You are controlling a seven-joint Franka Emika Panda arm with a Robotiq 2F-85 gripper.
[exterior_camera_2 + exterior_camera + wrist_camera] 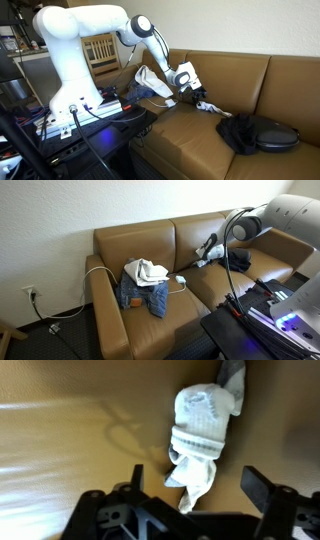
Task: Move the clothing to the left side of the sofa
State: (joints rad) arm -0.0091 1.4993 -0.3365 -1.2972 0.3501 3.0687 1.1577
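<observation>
A small white garment (pixel 200 430) lies on the sofa's (pixel 130 240) middle seat near the dark top (pixel 255 135), well apart from the jeans (pixel 145 298) at the far end, and the gripper (pixel 195 480) hovers over it with its jaws wide and empty, so the pick seems about to begin, calling for a straight descent and a close.

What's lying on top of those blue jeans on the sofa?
A crumpled white-grey shirt lies on the jeans, covering their upper part. Whatever may lie beneath that pile, against the sofa, is hidden.

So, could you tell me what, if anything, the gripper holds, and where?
Nothing is held: the gripper stands open over a white cloth lying on the sofa.
</observation>
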